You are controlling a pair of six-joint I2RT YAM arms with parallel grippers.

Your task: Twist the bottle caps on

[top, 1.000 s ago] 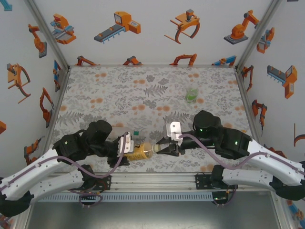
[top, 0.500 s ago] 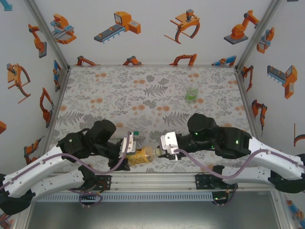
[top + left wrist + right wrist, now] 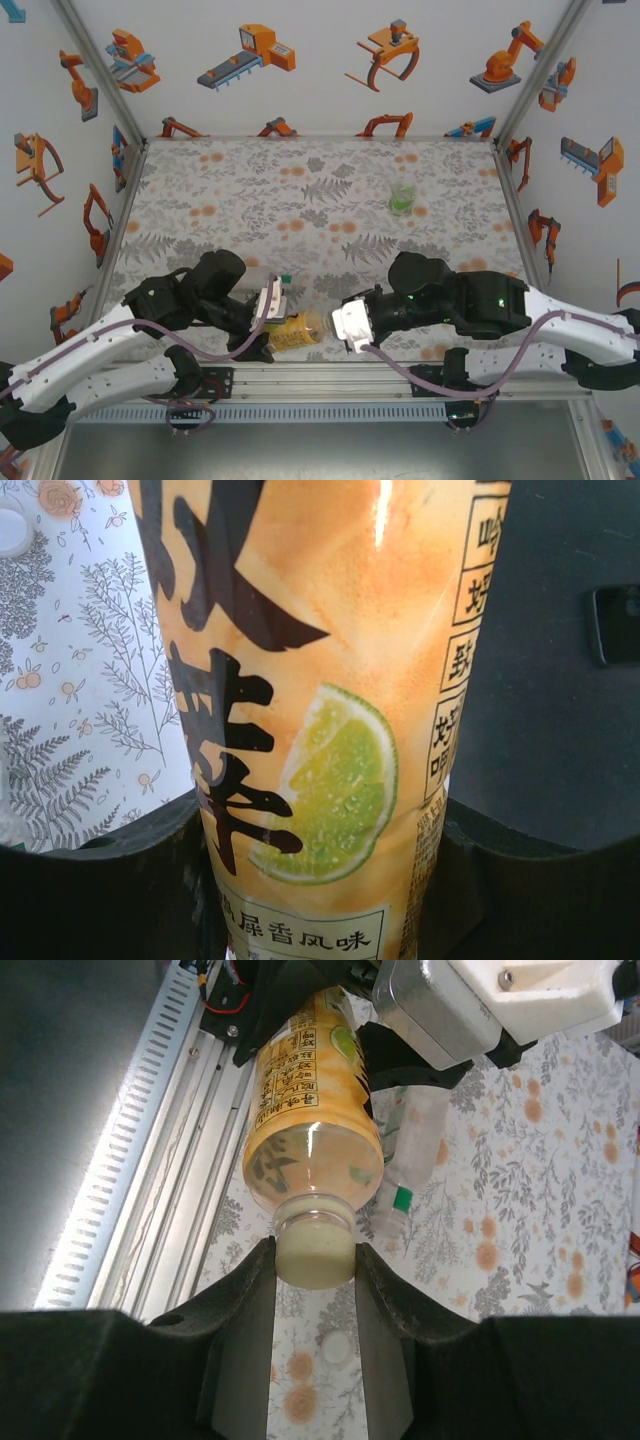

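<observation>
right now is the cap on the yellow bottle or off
On. The pale cap sits over the neck of the amber bottle, pinched by the right end effector. How tight, cannot tell.

The bench (image 3: 250, 200) is covered in a pale sheet printed with grey ferns and small orange flowers. White walls (image 3: 320, 90) on the left, far and right sides carry orange cartoon pictures of machines. Slanting metal posts (image 3: 100, 70) frame the corners. A metal rail (image 3: 330, 378) and a slotted white strip (image 3: 330, 412) run along the near edge.
</observation>
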